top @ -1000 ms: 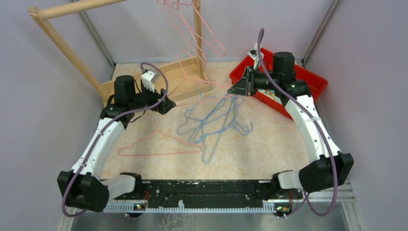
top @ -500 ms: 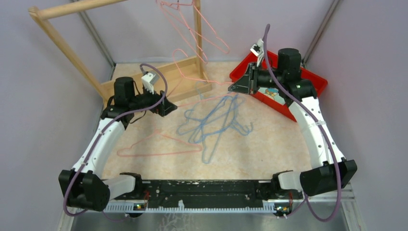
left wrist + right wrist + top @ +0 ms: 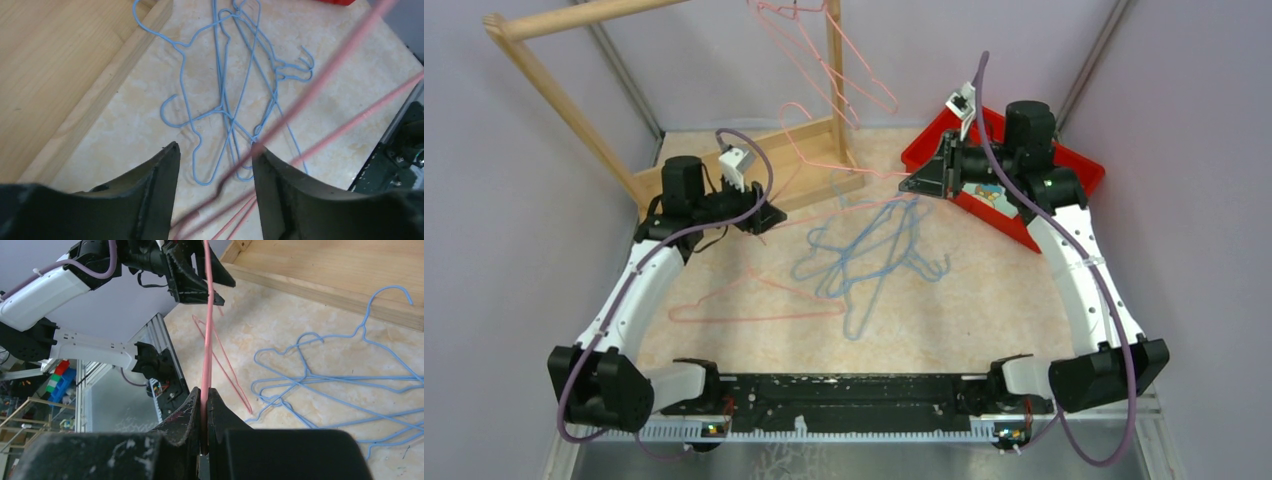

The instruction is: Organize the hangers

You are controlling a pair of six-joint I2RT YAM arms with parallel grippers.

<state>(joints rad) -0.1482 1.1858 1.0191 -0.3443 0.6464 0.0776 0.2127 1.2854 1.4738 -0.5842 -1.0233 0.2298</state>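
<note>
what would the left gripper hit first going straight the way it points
Probably the pink-red wire hanger slanting across the left gripper's open jaws, then the light blue wire hangers on the table; depth unclear.

Roughly four blue hangers [image 3: 871, 248], at least three pink hangers [image 3: 754, 318], one red bin [image 3: 1076, 162].
</note>
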